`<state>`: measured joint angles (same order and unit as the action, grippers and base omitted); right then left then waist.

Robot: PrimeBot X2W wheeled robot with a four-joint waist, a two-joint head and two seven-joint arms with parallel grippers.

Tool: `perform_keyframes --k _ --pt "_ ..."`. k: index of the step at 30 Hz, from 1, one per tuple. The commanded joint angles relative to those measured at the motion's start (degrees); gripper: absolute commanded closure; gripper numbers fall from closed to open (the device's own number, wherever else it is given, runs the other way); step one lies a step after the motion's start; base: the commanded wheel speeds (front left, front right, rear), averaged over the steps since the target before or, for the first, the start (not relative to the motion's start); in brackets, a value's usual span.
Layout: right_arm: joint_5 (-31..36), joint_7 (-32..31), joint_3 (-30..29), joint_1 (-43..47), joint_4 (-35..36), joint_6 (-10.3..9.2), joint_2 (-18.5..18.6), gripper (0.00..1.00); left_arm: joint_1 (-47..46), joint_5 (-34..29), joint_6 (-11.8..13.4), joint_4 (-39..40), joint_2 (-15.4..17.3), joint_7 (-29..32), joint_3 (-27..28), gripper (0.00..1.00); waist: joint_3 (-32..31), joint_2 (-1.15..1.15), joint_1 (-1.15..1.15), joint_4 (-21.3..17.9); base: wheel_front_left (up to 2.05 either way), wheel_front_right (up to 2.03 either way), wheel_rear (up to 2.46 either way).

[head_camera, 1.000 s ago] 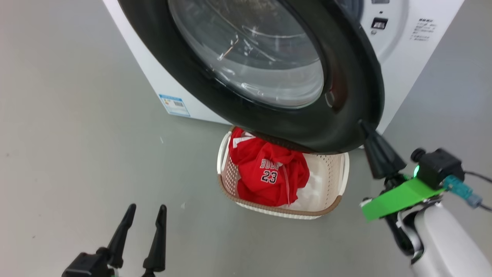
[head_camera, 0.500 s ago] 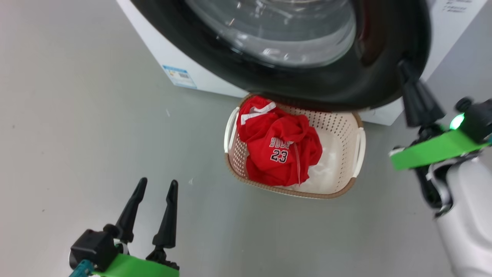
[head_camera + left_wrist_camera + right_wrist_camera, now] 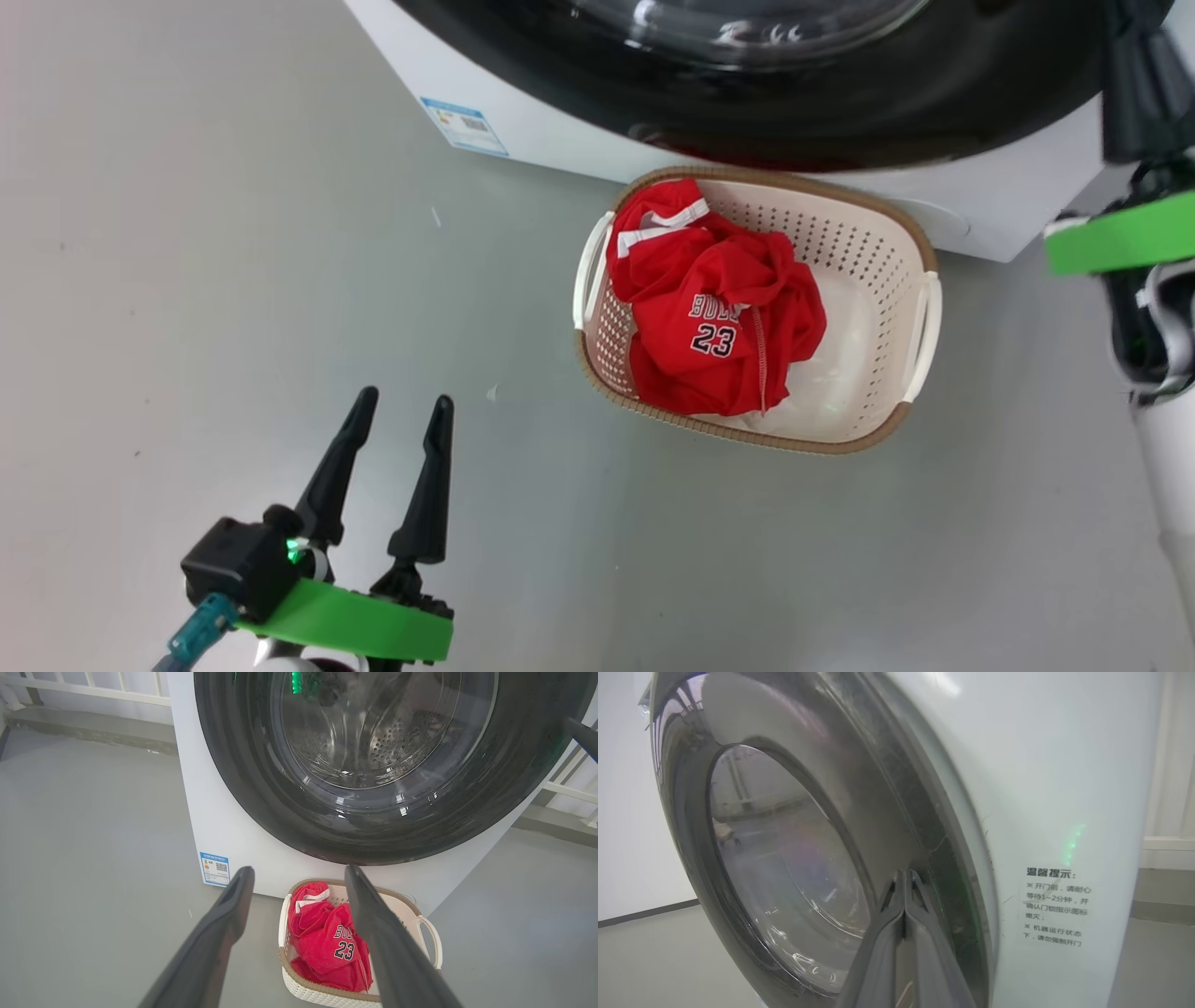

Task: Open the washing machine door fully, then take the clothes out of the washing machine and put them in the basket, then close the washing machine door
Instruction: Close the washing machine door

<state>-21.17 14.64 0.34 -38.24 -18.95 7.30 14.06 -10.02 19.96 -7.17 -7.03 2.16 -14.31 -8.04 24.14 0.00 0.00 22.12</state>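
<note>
Our right gripper [image 3: 903,877], fingers pressed together, sits at the rim of the washing machine door [image 3: 878,812] — left gripper [image 3: 406,399] spread, empty — the clothes [image 3: 714,308] lie in the basket [image 3: 878,280].

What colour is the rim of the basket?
Brown, woven-looking, on the cream basket; clearest in the head view.

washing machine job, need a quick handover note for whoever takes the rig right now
Left gripper open, empty, over the floor left of the basket.
Right gripper shut, tips against the washing machine door rim.
Clothes lie in the basket, in front of the washing machine.
Done: unloading. Left: door looks almost flush; confirm it is latched.
</note>
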Motion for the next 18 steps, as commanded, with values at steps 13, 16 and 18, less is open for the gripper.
perform_keyframes --k 13,16,18 --pt "-0.8 0.4 -2.2 -6.2 0.8 0.19 0.3 1.00 -2.2 0.9 -0.3 1.5 0.7 -0.7 1.2 0.00 2.2 0.00 0.00 1.1 0.00 0.00 0.00" --pt "-0.7 0.4 -1.2 -5.5 0.7 0.19 0.3 1.00 -2.1 0.7 -0.3 1.2 0.7 -0.7 1.3 0.00 1.6 0.00 0.00 0.8 0.00 0.00 0.00" --pt "-0.8 0.4 -0.3 -4.5 0.3 0.19 0.3 1.00 -1.9 0.5 -0.3 1.0 0.7 -0.7 1.4 0.00 0.9 0.00 0.00 0.6 0.00 0.00 0.00"
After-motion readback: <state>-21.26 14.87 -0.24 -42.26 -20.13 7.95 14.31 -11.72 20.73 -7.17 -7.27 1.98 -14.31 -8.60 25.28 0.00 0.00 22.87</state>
